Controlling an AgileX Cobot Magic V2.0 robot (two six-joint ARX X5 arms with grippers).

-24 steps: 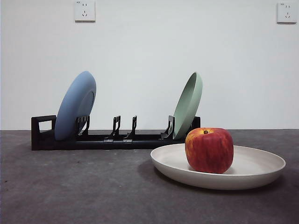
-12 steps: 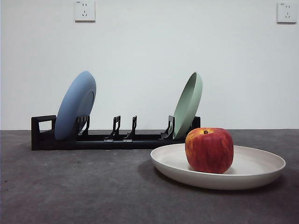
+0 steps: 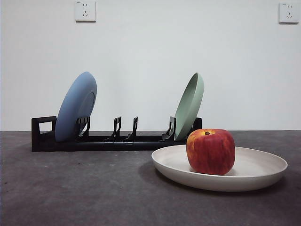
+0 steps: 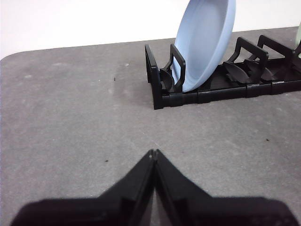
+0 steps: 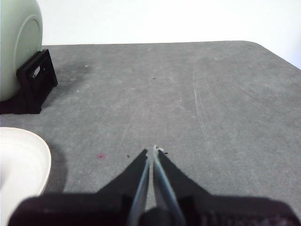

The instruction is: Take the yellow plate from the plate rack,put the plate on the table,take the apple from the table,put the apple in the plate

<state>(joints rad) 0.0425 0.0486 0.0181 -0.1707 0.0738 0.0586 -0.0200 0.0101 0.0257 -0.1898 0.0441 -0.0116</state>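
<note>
- Nothing has shifted across the last second: the red, faintly streaked apple (image 3: 210, 151) sits as before in the wide, shallow cream plate (image 3: 263, 176) on the dark grey speckled counter (image 3: 70, 188), so the task looks finished.
- The apple's stem dip is yellowish.
- Left pincer (image 4: 154, 153) and right pincer (image 5: 154, 151) hover closed and empty, apart from everything.

Bare lab-like setup: plain white wall (image 3: 150, 61), wall sockets (image 3: 85, 11).

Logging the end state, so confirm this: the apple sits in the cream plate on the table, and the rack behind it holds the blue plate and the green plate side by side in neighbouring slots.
Not neighbouring: the front view shows the blue plate and green plate at opposite ends of the plate rack, with unfilled prongs between. The apple does sit in the yellow plate on the table.
</note>
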